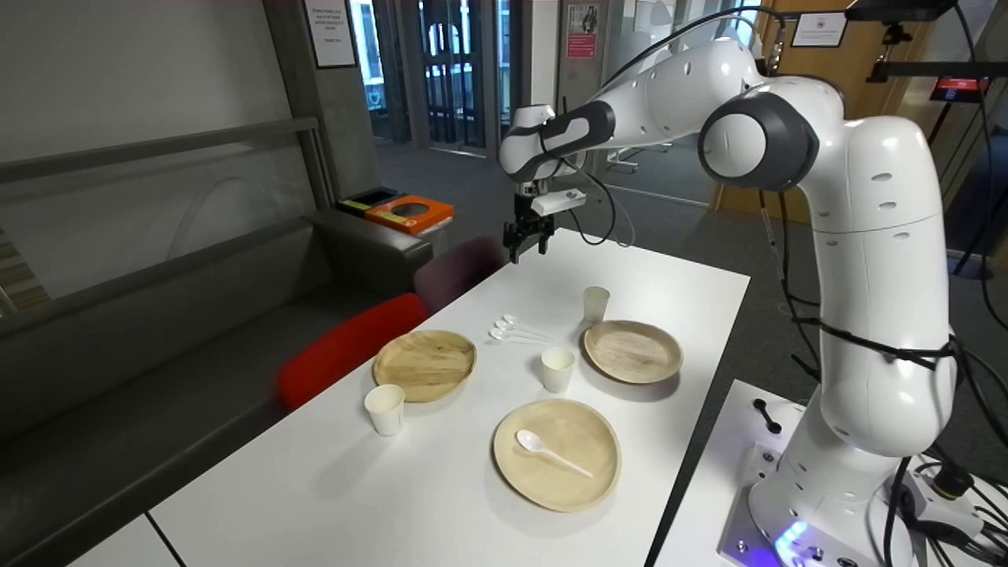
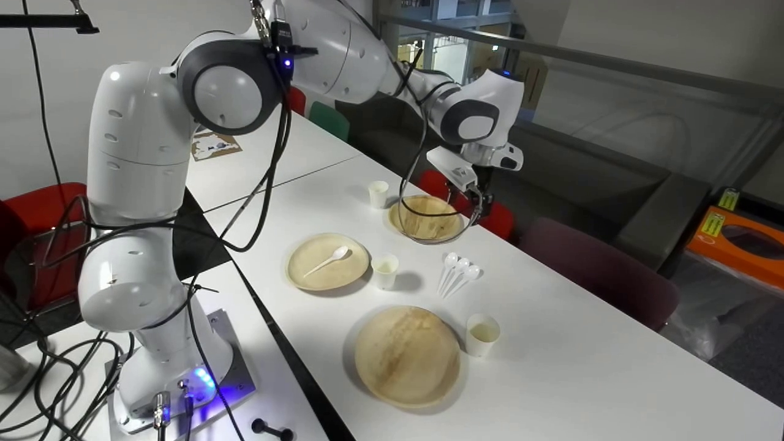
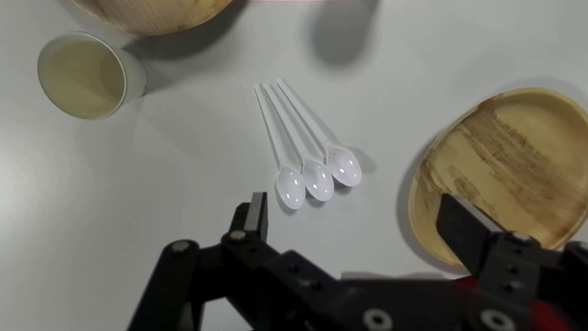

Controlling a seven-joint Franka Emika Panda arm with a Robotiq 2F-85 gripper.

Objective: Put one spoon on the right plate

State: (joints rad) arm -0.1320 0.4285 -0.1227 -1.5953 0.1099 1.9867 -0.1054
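Three white spoons (image 1: pixel 498 335) lie side by side on the white table; in the wrist view their bowls, such as the middle spoon (image 3: pixel 318 180), point towards my gripper (image 3: pixel 356 200). The right plate (image 1: pixel 633 350), tan with a raised darker rim, has nothing on it in both exterior views; the wrist view cuts it off at the top left. Another white spoon (image 1: pixel 535 443) lies on a larger pale plate (image 1: pixel 587 425). My gripper (image 1: pixel 528 250) hangs high above the table on its couch side, jaws wide apart, nothing between them, clear of the spoons.
A yellowish plate (image 3: pixel 519 161) lies on the couch side, partly behind my finger. Paper cups stand by the plates: a cup (image 1: pixel 596 304) beside the right plate, a cup (image 1: pixel 557 370) mid-table, a cup (image 1: pixel 386 409) nearer the camera. Looped cables (image 2: pixel 401 196) hang from the arm.
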